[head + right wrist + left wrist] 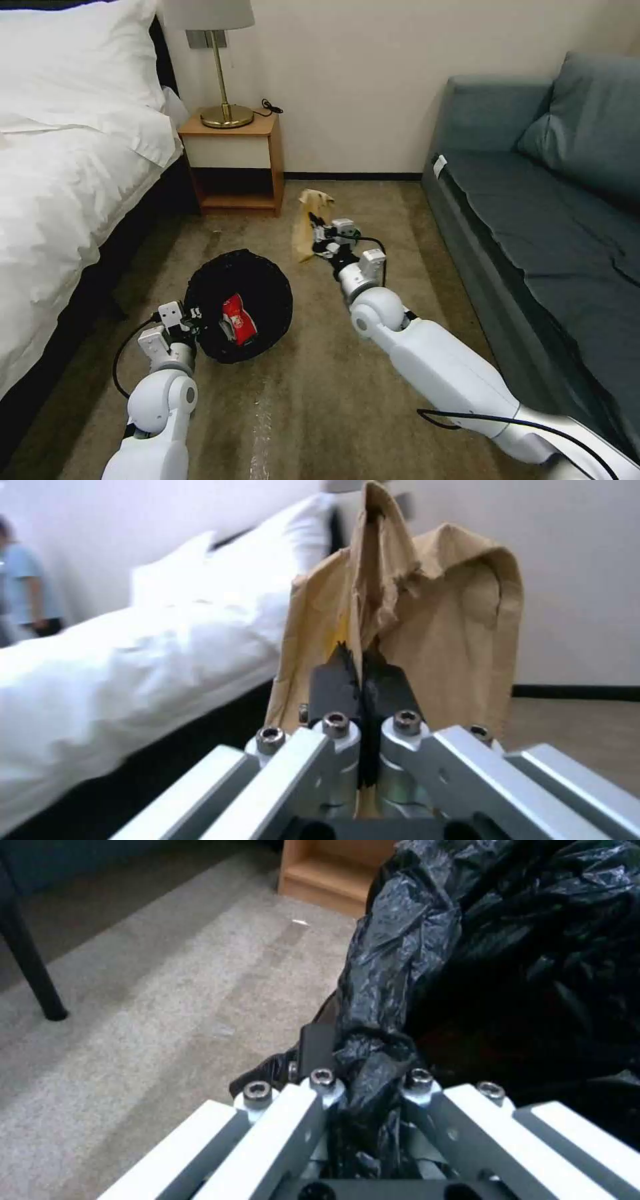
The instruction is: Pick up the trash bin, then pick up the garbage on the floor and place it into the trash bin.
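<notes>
Trash bin [238, 305], the bulkiest of the task's things, is hanging from the left pincer [193, 319], which is clamping the black liner folded over the near rim; the mouth is tipping up and toward the robot, away from the pincer. It is looking light but awkward, the film slick and soft, so a hold biting rim and liner together is judged safest. A red-and-white wrapper [239, 320] is lying inside, just beyond that pincer. Ahead, the right pincer [316, 235] is pinching the brown paper bag [310, 223] near its lower middle, off the floor [320, 373]. The bag's long axis is running upright above the closed jaws; crumpled paper, feather-light, crushable, probably tearing if squeezed hard.
</notes>
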### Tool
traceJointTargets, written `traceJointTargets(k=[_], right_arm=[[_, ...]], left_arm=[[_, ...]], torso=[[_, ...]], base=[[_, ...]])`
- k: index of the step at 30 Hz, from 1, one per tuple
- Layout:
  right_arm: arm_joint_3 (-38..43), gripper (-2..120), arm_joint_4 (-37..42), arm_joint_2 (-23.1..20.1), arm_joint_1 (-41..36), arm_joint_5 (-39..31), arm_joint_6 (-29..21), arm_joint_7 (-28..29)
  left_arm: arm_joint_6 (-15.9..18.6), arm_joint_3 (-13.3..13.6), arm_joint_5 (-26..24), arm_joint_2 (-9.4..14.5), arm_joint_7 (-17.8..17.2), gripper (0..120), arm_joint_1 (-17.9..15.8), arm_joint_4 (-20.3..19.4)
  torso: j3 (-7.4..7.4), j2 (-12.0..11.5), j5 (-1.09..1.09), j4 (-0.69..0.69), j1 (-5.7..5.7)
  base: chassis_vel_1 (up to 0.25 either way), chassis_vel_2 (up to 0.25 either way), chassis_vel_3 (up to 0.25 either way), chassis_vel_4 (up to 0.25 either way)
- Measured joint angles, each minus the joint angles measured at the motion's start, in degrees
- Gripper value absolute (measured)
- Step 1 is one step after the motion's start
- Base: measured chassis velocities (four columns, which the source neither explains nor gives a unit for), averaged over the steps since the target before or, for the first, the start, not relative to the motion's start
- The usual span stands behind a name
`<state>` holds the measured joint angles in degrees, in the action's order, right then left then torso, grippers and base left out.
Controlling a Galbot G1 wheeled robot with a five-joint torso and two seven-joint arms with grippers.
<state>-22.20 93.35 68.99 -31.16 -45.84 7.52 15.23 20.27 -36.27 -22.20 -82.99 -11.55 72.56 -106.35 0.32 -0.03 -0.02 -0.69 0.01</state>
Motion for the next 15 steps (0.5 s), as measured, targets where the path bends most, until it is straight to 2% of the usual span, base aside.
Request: traceJointTargets(k=[8,15], right_arm=[[-5.68,0,2.12,1.17,0.53,0.39,-0.19,0.73],[-8.88,0,-1.38,2.11,0.68,2.06,0.61,0.55]], left_arm=[[0.25,0.03,-0.14,-0.3,-0.2,3,-0.11,-0.22],[1.21,0.5,-1.51,-0.45,-1.16,3,-0.09,-0.89]], torso=[[0.0,0.0,0.0,0.0,0.0],[0.0,0.0,0.01,0.0,0.0]], base=[[0.0,0.0,0.0,0.0],[0.0,0.0,0.0,0.0]])
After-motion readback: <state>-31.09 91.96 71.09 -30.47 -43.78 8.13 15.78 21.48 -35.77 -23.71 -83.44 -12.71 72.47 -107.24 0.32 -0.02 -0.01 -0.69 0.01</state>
